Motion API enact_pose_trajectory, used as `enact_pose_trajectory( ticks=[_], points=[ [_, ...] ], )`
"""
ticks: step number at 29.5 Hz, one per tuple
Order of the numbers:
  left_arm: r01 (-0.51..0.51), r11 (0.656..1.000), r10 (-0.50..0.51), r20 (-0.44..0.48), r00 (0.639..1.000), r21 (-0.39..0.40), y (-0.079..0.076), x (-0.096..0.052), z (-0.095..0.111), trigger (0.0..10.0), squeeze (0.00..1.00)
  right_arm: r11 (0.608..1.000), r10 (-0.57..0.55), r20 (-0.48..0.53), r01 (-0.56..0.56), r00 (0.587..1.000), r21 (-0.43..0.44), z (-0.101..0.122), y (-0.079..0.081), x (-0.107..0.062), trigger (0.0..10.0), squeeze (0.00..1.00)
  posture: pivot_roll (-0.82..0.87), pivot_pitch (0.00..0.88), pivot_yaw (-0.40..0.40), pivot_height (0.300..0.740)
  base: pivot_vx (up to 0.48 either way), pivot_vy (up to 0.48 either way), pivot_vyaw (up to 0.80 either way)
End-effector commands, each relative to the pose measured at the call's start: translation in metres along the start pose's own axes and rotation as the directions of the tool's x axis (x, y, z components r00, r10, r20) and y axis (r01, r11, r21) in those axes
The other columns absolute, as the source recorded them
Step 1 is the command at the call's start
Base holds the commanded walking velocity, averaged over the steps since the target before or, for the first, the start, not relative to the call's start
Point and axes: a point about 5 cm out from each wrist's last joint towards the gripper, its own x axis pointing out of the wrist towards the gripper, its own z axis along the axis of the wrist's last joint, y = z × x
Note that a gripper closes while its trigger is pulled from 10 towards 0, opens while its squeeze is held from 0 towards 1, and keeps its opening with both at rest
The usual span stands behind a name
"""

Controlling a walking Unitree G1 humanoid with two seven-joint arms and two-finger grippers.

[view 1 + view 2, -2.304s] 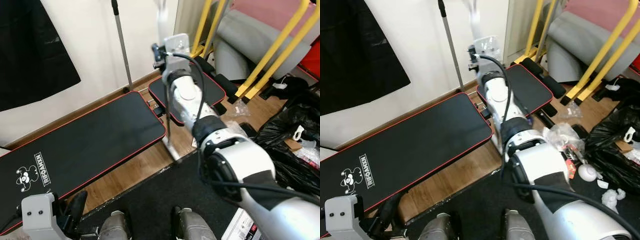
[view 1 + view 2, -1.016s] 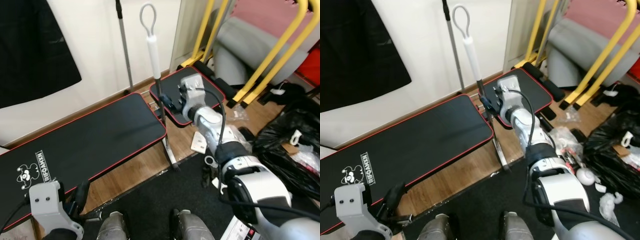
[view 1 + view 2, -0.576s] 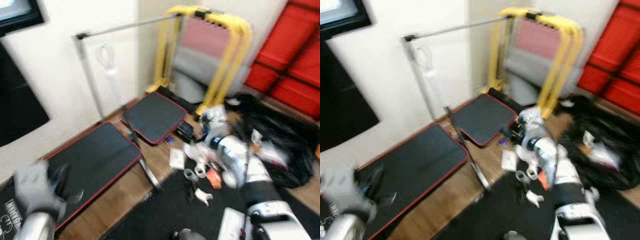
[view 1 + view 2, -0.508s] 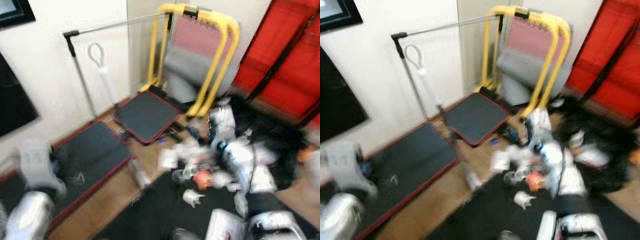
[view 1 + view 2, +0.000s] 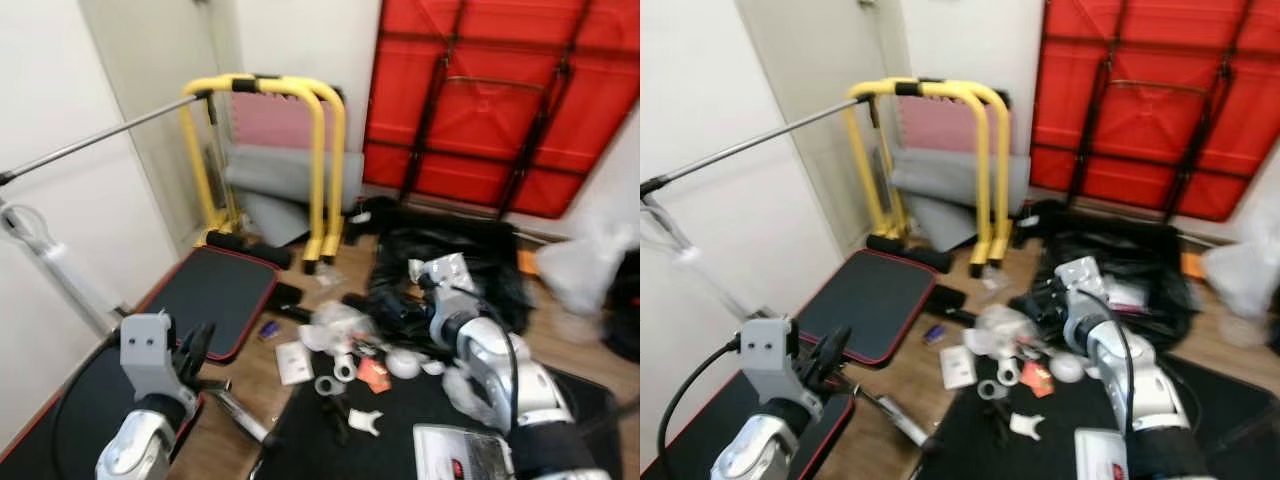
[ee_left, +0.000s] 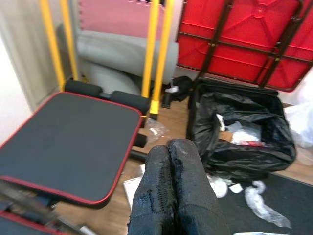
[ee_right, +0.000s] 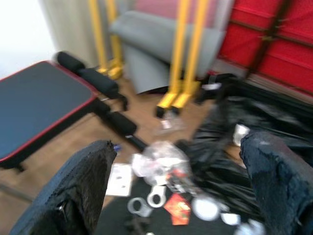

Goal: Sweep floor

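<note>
Left gripper [image 6: 168, 193] has its fingers pressed together, empty, raised at near left above the black bench pad [image 5: 213, 287]. Right gripper [image 7: 181, 191] gapes wide (nothing between) over scattered litter [image 5: 345, 345] mostly on the black mat — black bag [image 5: 455, 265] beyond.

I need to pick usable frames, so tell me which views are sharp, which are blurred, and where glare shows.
Left eye view: fairly sharp at centre, soft toward the edges. Right eye view: similar, white wall washed out. Left wrist view: the sharpest; black trash bag crisp, left hand fingers close and dark. Right wrist view: blurred throughout; litter smeared, right hand fingers soft-edged.
</note>
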Motion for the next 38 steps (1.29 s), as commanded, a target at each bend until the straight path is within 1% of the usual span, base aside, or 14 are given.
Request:
enact_pose_trajectory(
  ticks=[1,10,13,16,17,19,20,22,23,26,29,31,33,38],
  points=[
    [-0.001,1.0,0.001,-0.017,1.0,0.004,0.002,-0.004,-0.004,10.0,0.0,1.0,-0.01,-0.007,0.01,1.0,0.008,-0.001,0.003,-0.002,10.0,0.0,-0.05,0.0,-0.044,0.74,0.0,0.0,-0.8],
    [-0.06,0.993,0.053,-0.07,0.996,-0.105,-0.018,-0.023,-0.025,10.0,0.0,0.995,-0.05,-0.009,0.051,0.999,0.084,-0.012,0.015,-0.021,10.0,0.0,-0.07,0.0,-0.031,0.74,0.0,0.0,-0.27],
    [-0.147,0.985,0.133,-0.14,0.981,-0.094,-0.002,-0.027,-0.049,10.0,0.0,0.989,-0.116,-0.018,0.117,0.993,0.087,-0.032,-0.004,-0.027,10.0,0.0,-0.07,0.0,-0.032,0.74,0.0,0.0,0.0],
    [-0.289,0.955,0.262,-0.26,0.929,-0.071,0.043,-0.032,-0.086,10.0,0.0,0.97,-0.242,-0.164,0.243,0.956,-0.016,-0.081,-0.041,-0.032,10.0,0.0,-0.09,0.0,-0.026,0.74,0.0,0.0,0.0],
    [-0.289,0.955,0.262,-0.26,0.929,-0.071,0.043,-0.032,-0.086,10.0,0.0,0.97,-0.242,-0.164,0.243,0.956,-0.016,-0.081,-0.041,-0.032,10.0,0.0,-0.09,0.0,-0.026,0.74,0.0,0.0,0.0],
    [-0.348,0.937,0.31,-0.394,0.865,-0.028,0.063,-0.042,-0.119,10.0,0.0,0.955,-0.294,-0.349,0.289,0.89,-0.067,-0.128,-0.053,-0.048,10.0,0.0,-0.09,0.0,-0.024,0.74,0.0,0.0,0.0],
    [-0.348,0.937,0.31,-0.394,0.865,-0.028,0.063,-0.042,-0.119,10.0,0.0,0.955,-0.294,-0.349,0.289,0.89,-0.067,-0.128,-0.053,-0.048,10.0,0.0,-0.09,0.0,-0.024,0.74,0.0,0.0,0.0],
    [-0.396,0.918,0.336,-0.56,0.757,0.017,0.072,-0.061,-0.154,10.0,0.0,0.942,-0.314,-0.531,0.326,0.787,-0.073,-0.171,-0.052,-0.073,10.0,0.0,-0.09,0.0,-0.019,0.74,0.0,0.0,0.0],
    [-0.396,0.918,0.336,-0.56,0.757,0.017,0.072,-0.061,-0.154,10.0,0.0,0.942,-0.314,-0.531,0.326,0.787,-0.073,-0.171,-0.052,-0.073,10.0,0.0,-0.09,0.0,-0.019,0.74,0.0,0.0,0.0],
    [-0.445,0.893,0.359,-0.697,0.621,0.063,0.074,-0.086,-0.18,10.0,0.0,0.944,-0.3,-0.655,0.313,0.693,-0.1,-0.202,-0.042,-0.098,10.0,0.0,-0.09,0.0,-0.022,0.74,0.0,0.0,0.0],
    [-0.462,0.884,0.366,-0.729,0.578,0.077,0.073,-0.094,-0.187,10.0,0.0,0.949,-0.287,-0.684,0.297,0.67,-0.107,-0.209,-0.038,-0.104,10.0,0.0,-0.09,0.0,-0.022,0.74,0.0,0.0,0.0],
    [-0.523,0.847,0.393,-0.769,0.504,0.091,0.072,-0.106,-0.196,10.0,0.0,0.958,-0.263,-0.744,0.259,0.614,-0.125,-0.224,-0.029,-0.116,10.0,0.0,-0.1,0.0,-0.019,0.74,0.0,0.0,0.0],
    [-0.565,0.823,0.403,-0.765,0.502,0.064,0.072,-0.104,-0.198,10.0,0.0,0.958,-0.255,-0.757,0.265,0.602,-0.112,-0.229,-0.024,-0.119,10.0,0.0,-0.1,0.0,-0.017,0.74,0.0,0.0,0.0],
    [-0.555,0.831,0.39,-0.759,0.522,0.045,0.069,-0.098,-0.197,10.0,0.0,0.957,-0.247,-0.755,0.275,0.608,-0.092,-0.23,-0.02,-0.117,10.0,0.0,-0.1,0.0,-0.015,0.74,0.0,0.0,0.0]
  ],
)
